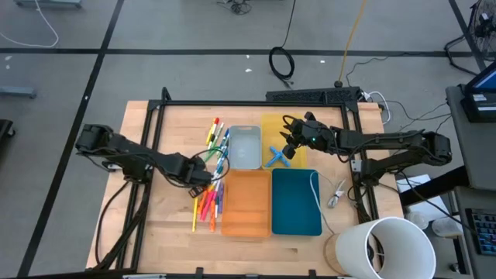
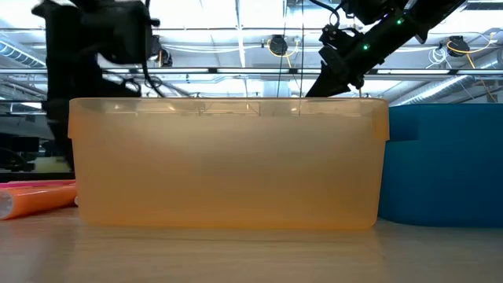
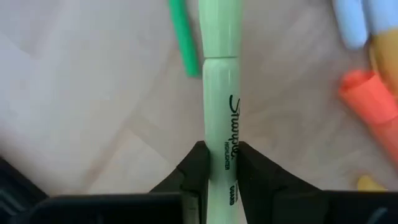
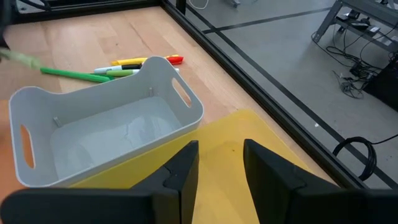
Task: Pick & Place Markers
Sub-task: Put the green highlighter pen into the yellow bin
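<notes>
On the wooden table (image 1: 147, 232) four trays sit together in a block: a pale grey tray (image 1: 246, 147) and a yellow tray (image 1: 273, 128) at the far side, an orange tray (image 1: 246, 203) and a blue tray (image 1: 295, 201) nearer the camera. The markers (image 1: 211, 198) lie scattered on the wood just left of the grey and orange trays, in a loose strip. The left gripper (image 1: 203, 175) is down among them, and its wrist view shows the jaws closed on a pale green highlighter (image 3: 221, 87), clamped near one end with most of the barrel reaching forward. That is an off-centre hold, so the lift now under way is best done slowly and straight up, keeping the long free end from sweeping the green marker (image 3: 184, 37) and the orange marker (image 3: 367, 99) close by. The carry to a tray should be kept high enough to clear its wall. The right gripper (image 4: 221, 163) hovers over the yellow tray, jaws parted and empty, beside the grey tray, near a blue cross-shaped piece.
</notes>
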### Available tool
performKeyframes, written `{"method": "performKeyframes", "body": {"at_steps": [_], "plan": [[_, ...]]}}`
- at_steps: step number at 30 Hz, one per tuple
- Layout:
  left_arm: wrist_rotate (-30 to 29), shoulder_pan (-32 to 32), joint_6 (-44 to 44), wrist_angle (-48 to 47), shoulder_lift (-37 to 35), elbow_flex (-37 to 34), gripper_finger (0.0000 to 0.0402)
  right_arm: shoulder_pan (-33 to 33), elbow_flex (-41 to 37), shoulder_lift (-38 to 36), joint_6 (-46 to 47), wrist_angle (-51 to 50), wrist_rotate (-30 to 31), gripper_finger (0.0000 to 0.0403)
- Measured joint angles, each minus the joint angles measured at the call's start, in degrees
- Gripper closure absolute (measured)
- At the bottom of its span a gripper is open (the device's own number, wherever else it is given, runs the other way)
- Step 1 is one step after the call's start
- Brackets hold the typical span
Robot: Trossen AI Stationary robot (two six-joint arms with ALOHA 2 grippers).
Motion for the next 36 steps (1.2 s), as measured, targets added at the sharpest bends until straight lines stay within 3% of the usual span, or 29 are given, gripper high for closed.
{"method": "performKeyframes", "body": {"at_steps": [8, 13, 17, 19, 23, 26, 30, 33, 36], "plan": [[-13.4, -1.1, 5.9, 3.0, -11.9, 0.0, 0.0341, 0.0, 0.0, 0.0, 0.0, 0.2, 0.0, 0.0289], [-20.7, 0.7, 15.2, 13.6, -16.2, -0.1, 0.0341, 0.0, 0.0, 0.0, 0.0, 0.2, 0.0, 0.0289], [-20.6, 6.2, 26.6, 22.4, -16.4, -1.5, 0.0341, 0.0, 0.0, 0.0, 0.0, 0.4, 0.0, 0.0289], [-16.4, 9.3, 35.1, 30.9, -16.4, -3.2, 0.0341, 0.0, 0.0, 0.0, 0.0, 0.4, 0.0, 0.0289], [-0.1, 16.1, 49.0, 50.8, -17.0, -6.7, 0.0341, 0.0, 0.0, 0.0, 0.0, 0.7, 0.1, 0.0289], [10.6, 20.1, 54.1, 63.0, -17.0, -8.2, 0.0341, 0.0, 0.0, 0.2, -0.2, 2.4, 0.1, 0.0289], [24.4, 23.2, 57.0, 73.1, -17.0, -9.1, 0.0341, 0.0, -2.5, 1.6, -3.7, 12.8, -0.7, 0.0289], [29.9, 24.0, 57.3, 76.0, -17.0, -9.1, 0.0341, 0.0, -4.5, 3.8, -7.9, 22.8, -6.1, 0.0289], [30.5, 24.4, 59.5, 79.2, -17.0, -9.1, 0.0341, 0.1, -4.6, 6.4, -11.8, 30.2, -10.3, 0.0289]]}}
